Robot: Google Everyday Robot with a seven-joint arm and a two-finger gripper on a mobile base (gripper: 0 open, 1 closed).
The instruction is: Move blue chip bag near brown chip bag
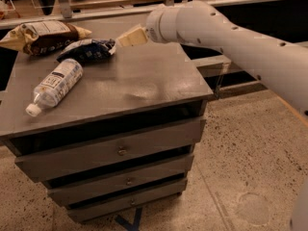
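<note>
While the blue chip bag (86,49) lies at the back of the surface (144,81), against the brown chip bag (43,35), I see the end effector (131,36) just beside it; whether it is wide or narrow I cannot tell.

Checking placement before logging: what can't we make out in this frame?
All camera view.
- Whether the gripper, just right of the blue chip bag, touches it: their edges meet from this angle.
- Print on the brown chip bag and bottle: too small to read.
- The arm: cut off by the right edge.
- Inside the drawers: hidden by their fronts.
</note>
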